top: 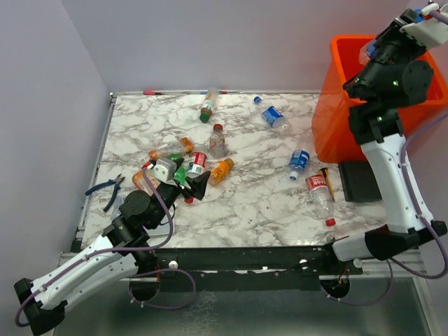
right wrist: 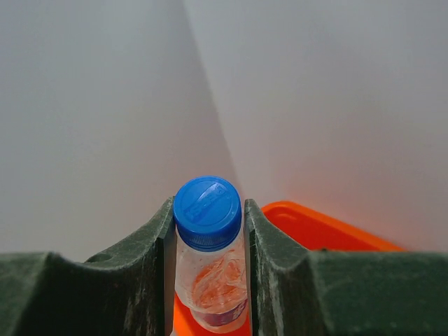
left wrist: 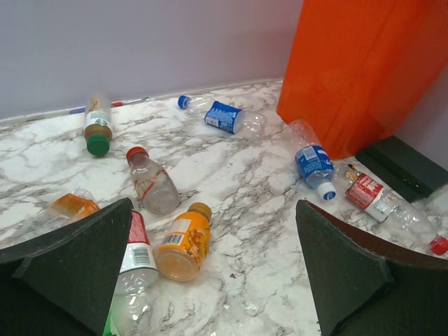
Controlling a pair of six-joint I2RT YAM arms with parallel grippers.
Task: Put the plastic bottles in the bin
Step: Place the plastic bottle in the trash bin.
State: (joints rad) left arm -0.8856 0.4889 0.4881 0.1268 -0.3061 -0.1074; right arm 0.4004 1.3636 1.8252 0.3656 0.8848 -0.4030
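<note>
A blue-capped bottle (right wrist: 210,287) is gripped in the right end effector (right wrist: 208,206), above the bin (right wrist: 329,227). Release is best made only once the bottle is well inside the rim, so it cannot bounce out. The left end effector (left wrist: 213,204) is spread wide over bottles (left wrist: 183,245) lying on the counter (left wrist: 238,175). The bin's contents cannot be seen.

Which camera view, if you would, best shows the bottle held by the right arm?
The right wrist view: the blue-capped bottle sits mid-frame, clamped between the jaws above the bin. The top external view has the right arm hiding nearly all of it; the left wrist view misses it.
</note>
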